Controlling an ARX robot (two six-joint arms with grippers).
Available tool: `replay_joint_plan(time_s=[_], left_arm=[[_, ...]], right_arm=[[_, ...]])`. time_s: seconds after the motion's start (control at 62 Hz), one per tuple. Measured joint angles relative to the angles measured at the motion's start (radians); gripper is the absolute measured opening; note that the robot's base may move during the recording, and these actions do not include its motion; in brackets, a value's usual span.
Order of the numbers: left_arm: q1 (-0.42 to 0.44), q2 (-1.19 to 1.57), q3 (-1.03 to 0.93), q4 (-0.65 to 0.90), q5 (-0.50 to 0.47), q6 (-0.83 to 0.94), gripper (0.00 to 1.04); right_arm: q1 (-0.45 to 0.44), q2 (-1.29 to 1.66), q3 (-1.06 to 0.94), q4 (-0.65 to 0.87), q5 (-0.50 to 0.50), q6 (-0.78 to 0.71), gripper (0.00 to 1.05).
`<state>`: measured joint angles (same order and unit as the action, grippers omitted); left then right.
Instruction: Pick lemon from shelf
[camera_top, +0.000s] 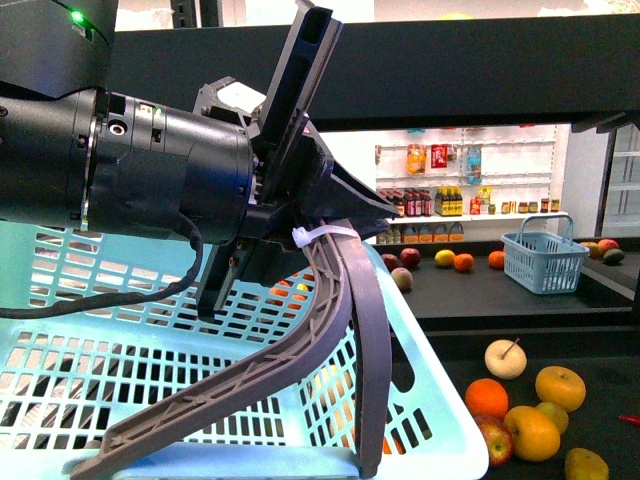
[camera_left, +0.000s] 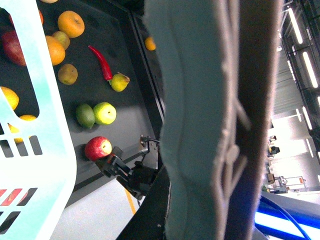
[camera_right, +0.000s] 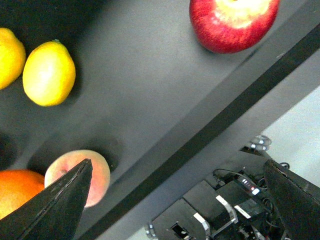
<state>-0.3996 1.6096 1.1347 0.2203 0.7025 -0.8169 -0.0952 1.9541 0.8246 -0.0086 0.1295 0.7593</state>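
A yellow lemon (camera_right: 48, 73) lies on the matte-black shelf (camera_right: 150, 90), with a second yellow fruit (camera_right: 7, 50) beside it. My right gripper (camera_right: 177, 165) is open and empty above the shelf's front rim, some way from the lemon. A peach (camera_right: 80, 175) lies by one fingertip. From the left wrist, the right gripper (camera_left: 112, 162) shows next to a red apple (camera_left: 97, 147). My left gripper (camera_top: 300, 200) is shut on the grey basket handle (camera_top: 340, 300) and holds the pale blue basket (camera_top: 420, 380) up in front of the shelf (camera_top: 600, 360).
A red apple (camera_right: 232, 22) and an orange (camera_right: 17, 192) lie near the lemon. More fruit (camera_top: 530, 405) lies on the shelf at the lower right. A red chilli (camera_left: 101, 62), a pear and green fruit lie further along. A small blue basket (camera_top: 545, 262) stands on the far display.
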Motion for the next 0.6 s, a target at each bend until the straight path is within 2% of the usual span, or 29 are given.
replay_joint_plan(time_s=[0.145,0.597], left_arm=[[0.000,0.000,0.000,0.000,0.000,0.003,0.08],[0.000,0.000,0.000,0.000,0.000,0.002,0.08]], right_arm=[[0.041,0.177,0.158,-0.035,0.045,0.102,1.02],[0.128,0.456,0.494,-0.109,0.049,0.283,1.02]])
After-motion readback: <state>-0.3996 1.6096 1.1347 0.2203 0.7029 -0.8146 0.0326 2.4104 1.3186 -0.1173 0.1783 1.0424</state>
